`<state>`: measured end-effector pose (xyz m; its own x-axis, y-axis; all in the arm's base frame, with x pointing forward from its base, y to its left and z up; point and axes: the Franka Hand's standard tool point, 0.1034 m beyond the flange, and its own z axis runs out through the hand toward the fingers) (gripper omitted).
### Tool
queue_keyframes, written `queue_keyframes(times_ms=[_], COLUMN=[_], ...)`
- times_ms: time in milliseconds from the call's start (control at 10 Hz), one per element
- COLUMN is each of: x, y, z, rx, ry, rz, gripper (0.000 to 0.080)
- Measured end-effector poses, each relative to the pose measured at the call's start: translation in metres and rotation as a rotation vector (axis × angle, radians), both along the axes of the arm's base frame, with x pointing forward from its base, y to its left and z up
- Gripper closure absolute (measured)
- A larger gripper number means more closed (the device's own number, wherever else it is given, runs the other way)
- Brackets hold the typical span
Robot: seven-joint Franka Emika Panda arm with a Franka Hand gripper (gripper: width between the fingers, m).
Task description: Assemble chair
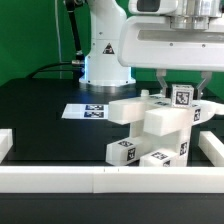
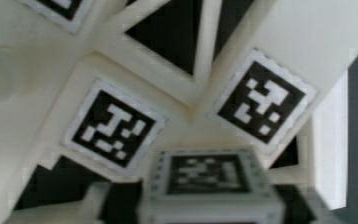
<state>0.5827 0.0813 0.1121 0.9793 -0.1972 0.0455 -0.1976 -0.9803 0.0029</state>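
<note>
White rail [image 1: 100, 178] is lying nearest, along desk [image 1: 40, 110] edge | chair parts [image 1: 150, 135] are standing stacked, partly joined, near middle | pincer [image 1: 180, 97] is clamping a tagged block [image 1: 181, 97] on top | more joining is probably remaining | marker board [image 1: 90, 111] behind.

My bench is a black tabletop [image 1: 40, 105], matte and evenly lit, with no hard shadows on it. A low white rail [image 1: 50, 179] runs along the table's near edge, and 2 short white rail ends [image 1: 5, 143] turn inward from it at either side. Past the table's far edge hangs a green backdrop [image 1: 30, 35], with a dark cable [image 1: 66, 35] dropping in front of it. The marker board [image 1: 85, 111] lies flat on the table, toward that far edge.
</note>
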Motion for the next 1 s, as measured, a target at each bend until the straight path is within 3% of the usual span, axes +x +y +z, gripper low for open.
queue_keyframes(times_ms=[1000], x=[-0.0003], y=[0.0022], z=[-0.0002], rx=[0.03], ry=[-0.005], rz=[-0.577], gripper=[0.0519])
